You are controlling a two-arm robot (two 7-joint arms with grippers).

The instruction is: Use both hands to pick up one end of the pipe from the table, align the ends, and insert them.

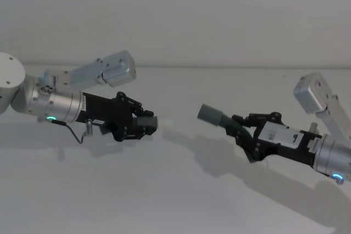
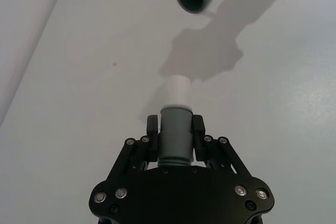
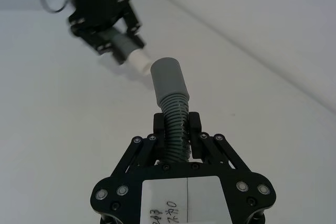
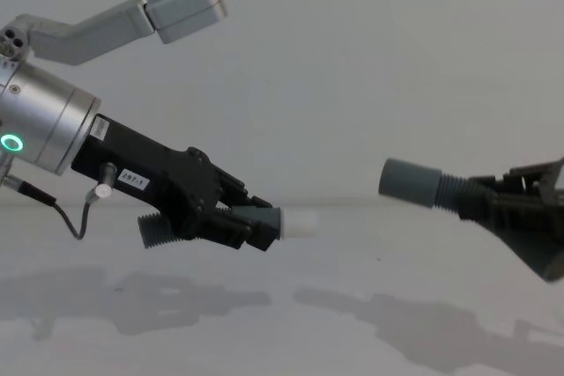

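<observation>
Both pipe pieces are off the desk (image 1: pixel 164 201), so the pickup is done. My left end effector (image 4: pixel 256 220) clamps the spigot piece (image 2: pixel 176 140) by its collar, with the white tip (image 4: pixel 300 222) pointing at the socket cuff (image 4: pixel 411 182). My right end effector (image 3: pixel 177 125) grips that piece's corrugated hose (image 3: pixel 176 111). The ends face each other, apart and, I judge, not quite level. Aligning and inserting remain.

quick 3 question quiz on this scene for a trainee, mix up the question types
1. True or false: the spigot piece is already inserted in the socket piece.
2. The right gripper holds: A) the socket piece B) the spigot piece C) nothing
3. Fill in: the left gripper holds its piece ____ the table.
Key: 1 false, a gap separates them; 2 A; 3 above.
</observation>
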